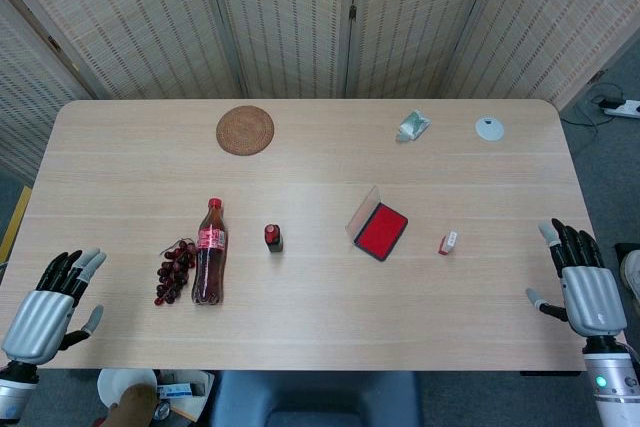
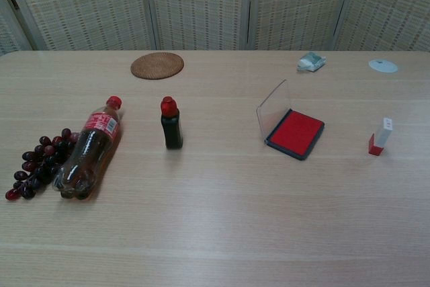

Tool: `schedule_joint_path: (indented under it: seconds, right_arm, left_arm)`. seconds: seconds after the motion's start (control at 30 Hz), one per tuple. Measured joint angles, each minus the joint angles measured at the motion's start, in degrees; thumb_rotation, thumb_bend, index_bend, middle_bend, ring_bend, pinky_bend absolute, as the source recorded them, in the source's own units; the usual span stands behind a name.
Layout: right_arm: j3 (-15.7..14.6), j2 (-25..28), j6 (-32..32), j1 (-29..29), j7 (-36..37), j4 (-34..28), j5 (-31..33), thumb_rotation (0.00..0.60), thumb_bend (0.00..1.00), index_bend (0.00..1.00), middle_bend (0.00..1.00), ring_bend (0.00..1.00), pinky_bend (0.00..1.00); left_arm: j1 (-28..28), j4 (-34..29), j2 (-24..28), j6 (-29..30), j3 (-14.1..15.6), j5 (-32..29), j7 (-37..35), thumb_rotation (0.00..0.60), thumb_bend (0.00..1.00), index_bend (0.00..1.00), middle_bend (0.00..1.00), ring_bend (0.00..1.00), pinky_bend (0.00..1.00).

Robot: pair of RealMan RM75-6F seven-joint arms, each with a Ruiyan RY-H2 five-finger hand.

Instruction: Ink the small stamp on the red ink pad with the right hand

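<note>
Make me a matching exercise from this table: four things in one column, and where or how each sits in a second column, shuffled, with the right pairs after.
Things:
1. cola bottle
2. ink pad
3. small stamp
4. woven coaster

Places or states:
A. standing alone near the table's right side, nothing holding it
B. lying on its side against the grapes
C. flat near the far edge, left of centre
D. open, with its clear lid tilted up

Pairs: 1-B, 2-D, 3-A, 4-C
</note>
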Motion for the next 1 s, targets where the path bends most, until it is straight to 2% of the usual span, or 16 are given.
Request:
schedule_joint_path:
  seconds: [0.47,0.57,0.77,1.0]
  right_arm:
    - [1.1,-1.9,-3.4,1.8,-0.9,0.7,2.6,0.6,0.18,0.0,0.0,0.0,0.0]
    - [2.0,-1.8,-5.7,2.7,-0.9,0.2,5.1,0.6,0.18,0.02,0.0,0.0,0.0]
    - [5.0,-2.6,-11.1,5.8,-2.6,-2.3,12.4,0.6,0.18,0.14,0.0,0.0,0.0]
    - [7.9,-4.9,-14.6,10.5,-14.1,-5.9,24.2,0.6,0.2,0.23,0.0,0.0,0.0]
  left_arm:
    - [0.9,0.3,0.8,1.7,-0.1,-0.5,-2.9,0.6,0.43,0.0,0.0,0.0,0.0]
    - [0.9,0.3,1.1,1.6,-0.2,-0.6,-3.7,0.6,0.43,0.0,0.0,0.0,0.0]
    - [1.1,0.1,1.5,2.3,0.1,0.3,-4.9,0.6,0.43,0.0,0.0,0.0,0.0]
    - [1.5,0.7,2.4,4.1,0.5,2.0,-8.8,0.6,0.43,0.0,0.0,0.0,0.0]
